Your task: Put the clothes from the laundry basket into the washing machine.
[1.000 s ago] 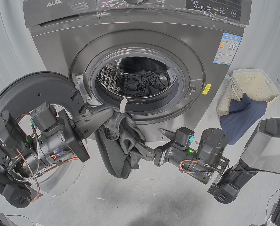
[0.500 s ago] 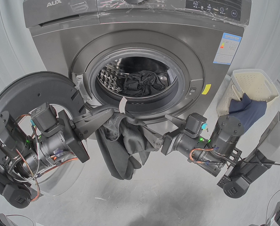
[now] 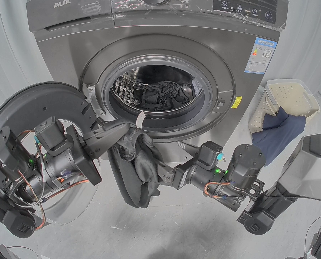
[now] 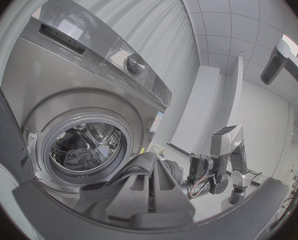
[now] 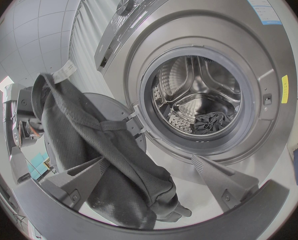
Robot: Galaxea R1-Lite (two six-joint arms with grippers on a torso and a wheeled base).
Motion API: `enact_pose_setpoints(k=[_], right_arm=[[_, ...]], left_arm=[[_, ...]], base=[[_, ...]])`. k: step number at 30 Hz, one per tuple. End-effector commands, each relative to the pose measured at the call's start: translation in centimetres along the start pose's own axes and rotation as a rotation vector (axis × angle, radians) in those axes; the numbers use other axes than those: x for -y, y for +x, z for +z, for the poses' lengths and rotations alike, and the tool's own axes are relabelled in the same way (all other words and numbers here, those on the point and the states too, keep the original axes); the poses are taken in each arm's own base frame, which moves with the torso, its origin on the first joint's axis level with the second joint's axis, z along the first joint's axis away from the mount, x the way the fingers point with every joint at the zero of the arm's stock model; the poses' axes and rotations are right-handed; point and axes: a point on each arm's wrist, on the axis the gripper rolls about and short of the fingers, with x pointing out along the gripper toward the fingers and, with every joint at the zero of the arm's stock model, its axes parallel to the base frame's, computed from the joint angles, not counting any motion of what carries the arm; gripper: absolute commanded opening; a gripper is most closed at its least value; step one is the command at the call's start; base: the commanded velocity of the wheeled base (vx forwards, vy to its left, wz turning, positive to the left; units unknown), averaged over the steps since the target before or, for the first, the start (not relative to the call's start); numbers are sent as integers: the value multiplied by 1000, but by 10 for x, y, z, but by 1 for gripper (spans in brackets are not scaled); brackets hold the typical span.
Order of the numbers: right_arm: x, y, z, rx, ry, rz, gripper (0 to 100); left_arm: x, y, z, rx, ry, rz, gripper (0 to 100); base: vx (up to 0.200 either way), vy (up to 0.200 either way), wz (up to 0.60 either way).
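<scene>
Below the drum point(image 3: 128, 90), the right gripper point(image 3: 167, 159) swings back to the garment point(image 3: 131, 178), jaws wide; the left gripper point(image 3: 126, 127) still holds it outside.

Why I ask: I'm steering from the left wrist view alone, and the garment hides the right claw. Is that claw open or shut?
Observer: Open. The right wrist view shows the right claw with its fingers spread wide: one touches the dark garment, the other is free.
Operator: How does the garment hang?
Observer: From the left claw it hangs down the front of the washing machine, below the door opening and outside the drum.
Operator: What's in the basket?
Observer: A blue cloth drapes over the rim of the laundry basket, to the right of the machine.
</scene>
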Motion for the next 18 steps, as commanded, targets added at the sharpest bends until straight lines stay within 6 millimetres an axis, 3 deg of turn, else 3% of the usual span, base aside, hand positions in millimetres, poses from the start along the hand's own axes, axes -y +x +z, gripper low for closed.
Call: enact_pose_setpoints(k=[1, 7, 12, 18], right_arm=[[-2, 1, -20, -55, 1, 5, 100], [-5, 6, -27, -63, 1, 13, 100], [1, 22, -22, -17, -3, 1, 100], [7, 28, -18, 10, -16, -10, 100]], left_arm=[[-1, 0, 1, 4, 3, 4, 0], [-1, 0, 1, 4, 3, 4, 0], [0, 0, 1, 5, 2, -1, 0], [1, 0, 1, 3, 0, -5, 0]], base=[[0, 0, 0], [0, 0, 0], [0, 0, 0], [0, 0, 0]])
